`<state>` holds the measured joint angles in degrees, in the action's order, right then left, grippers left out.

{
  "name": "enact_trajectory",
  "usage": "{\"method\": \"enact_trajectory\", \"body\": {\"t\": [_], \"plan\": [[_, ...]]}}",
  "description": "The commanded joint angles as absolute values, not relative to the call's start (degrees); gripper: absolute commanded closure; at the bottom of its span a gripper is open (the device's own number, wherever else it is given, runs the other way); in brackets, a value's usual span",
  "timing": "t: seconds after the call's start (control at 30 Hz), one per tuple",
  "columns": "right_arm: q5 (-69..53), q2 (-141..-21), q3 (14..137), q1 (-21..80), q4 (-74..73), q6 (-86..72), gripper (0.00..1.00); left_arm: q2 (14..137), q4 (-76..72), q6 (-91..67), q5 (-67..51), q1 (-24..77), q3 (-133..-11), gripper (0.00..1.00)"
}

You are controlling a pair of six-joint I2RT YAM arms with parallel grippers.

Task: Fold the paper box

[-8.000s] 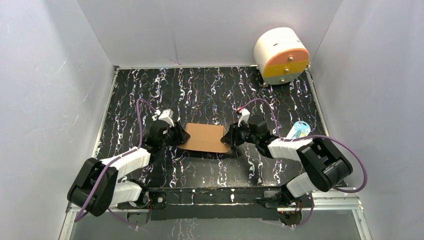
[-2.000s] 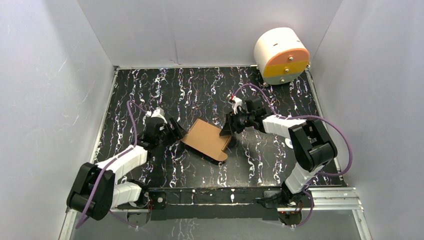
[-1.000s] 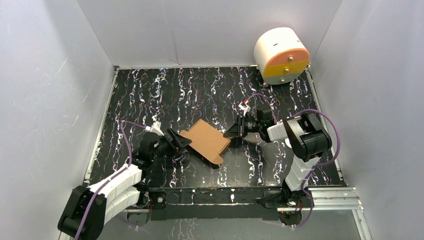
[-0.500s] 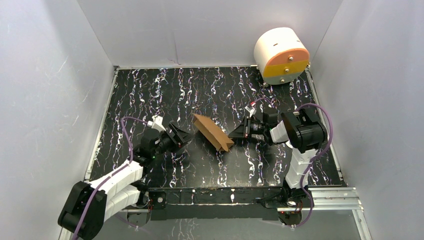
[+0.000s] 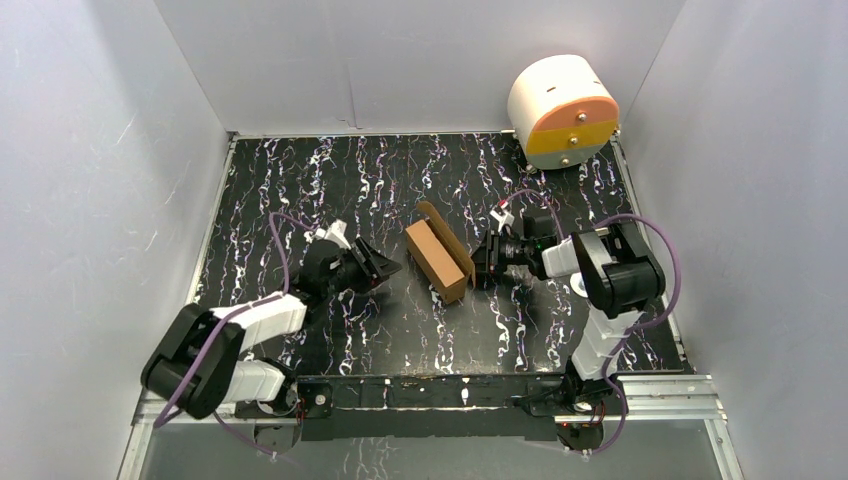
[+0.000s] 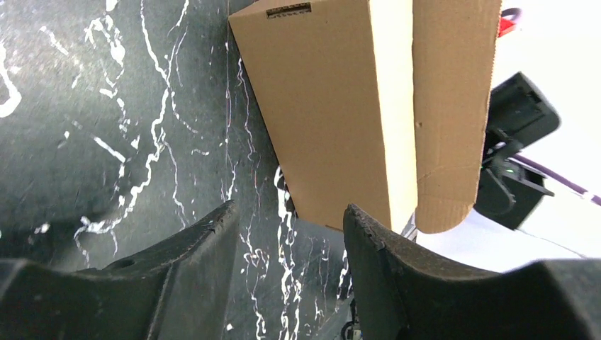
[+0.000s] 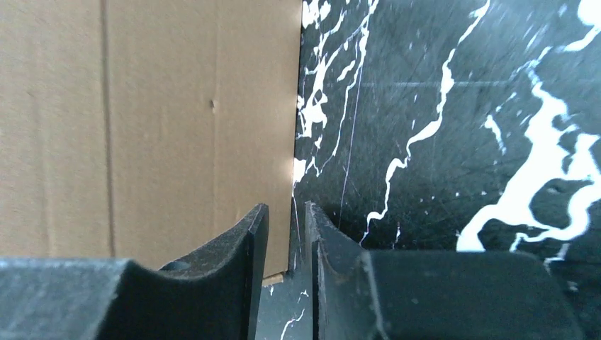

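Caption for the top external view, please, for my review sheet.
Partly folded paper box upright between the grippers: left gripper open, just short of it; right gripper at its other side.

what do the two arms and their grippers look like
Both arms have white link shells between bulky black joints. A purple cable loops along the left arm, and another runs along the right arm. The left gripper and right gripper have matte black, wedge-shaped fingers that taper toward the tips.
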<state>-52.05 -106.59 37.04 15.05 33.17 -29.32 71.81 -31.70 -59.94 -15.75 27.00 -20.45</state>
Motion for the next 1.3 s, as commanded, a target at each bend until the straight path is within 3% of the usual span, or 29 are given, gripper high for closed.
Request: {"method": "enact_trajectory", "body": {"t": [0.0, 0.2, 0.6, 1.27], "plan": [[-45.6, -101.0, 40.8, 15.1, 23.7, -21.2, 0.64, 76.9, -35.9, -57.1, -16.1, 28.0, -25.2, 0.48], [-42.2, -98.6, 46.3, 15.8, 16.6, -15.8, 0.53, 84.1, -37.3, -55.7, -17.1, 28.8, -29.7, 0.49], [-41.4, -101.6, 57.4, 24.5, 8.1, -5.3, 0.46, 89.0, -38.2, -54.9, -16.1, 31.4, -33.5, 0.55], [-50.3, -116.8, 81.6, 33.4, -14.5, 21.5, 0.40, 79.4, -38.4, -54.3, -10.1, 35.0, -24.6, 0.55]]}}
